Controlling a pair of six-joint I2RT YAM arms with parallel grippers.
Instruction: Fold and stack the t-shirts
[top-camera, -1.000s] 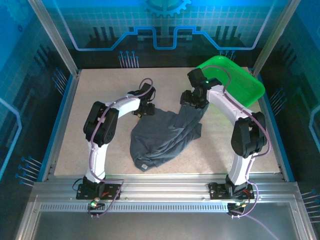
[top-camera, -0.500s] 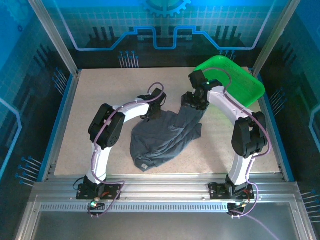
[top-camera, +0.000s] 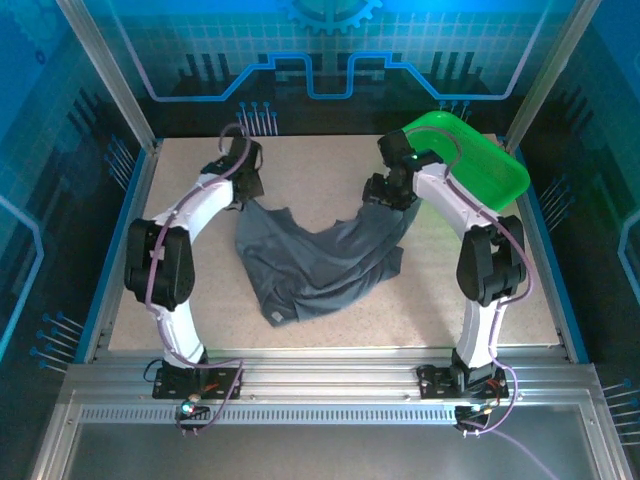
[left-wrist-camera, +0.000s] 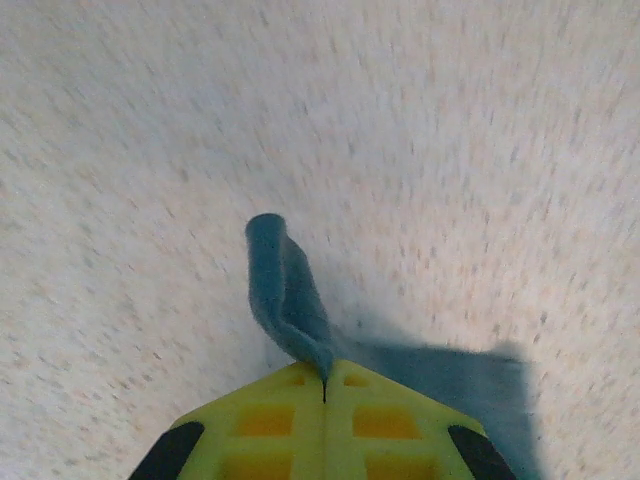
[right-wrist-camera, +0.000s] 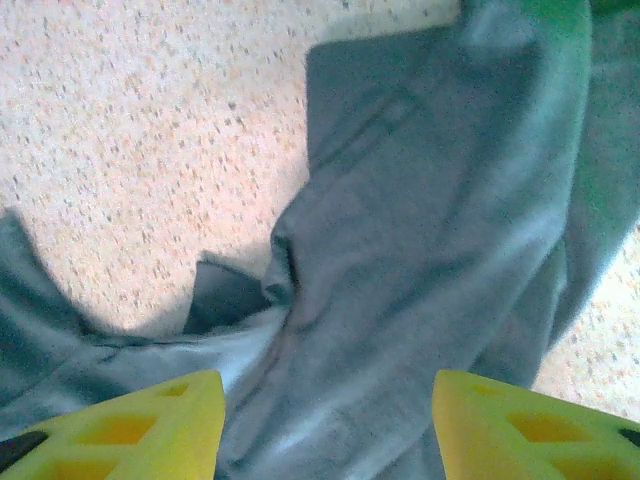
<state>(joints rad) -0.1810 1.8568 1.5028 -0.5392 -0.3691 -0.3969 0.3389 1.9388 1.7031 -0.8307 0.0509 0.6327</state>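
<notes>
The speckled beige table carries one dark grey shirt, spread across its middle and crumpled. The shirt's two far corners are pulled apart toward the arms, so its far edge sags in a curve between them, while the near part lies bunched on the table. A small pale label shows at the near edge.

A bright green tray sits at the far right corner of the table, tilted, well apart from the main body of the shirt.

The left gripper is at the shirt's far left corner. In the left wrist view its yellow fingers are pressed together and pinch a narrow fold of the cloth, which sticks out past the tips above the bare table.

The right gripper is at the shirt's far right corner, just beside the tray. In the right wrist view its fingers stand wide apart, with thick folds of the shirt lying between and beyond them. Whether either finger touches the cloth I cannot tell. A strip of green tray shows at the top right edge of that view.
</notes>
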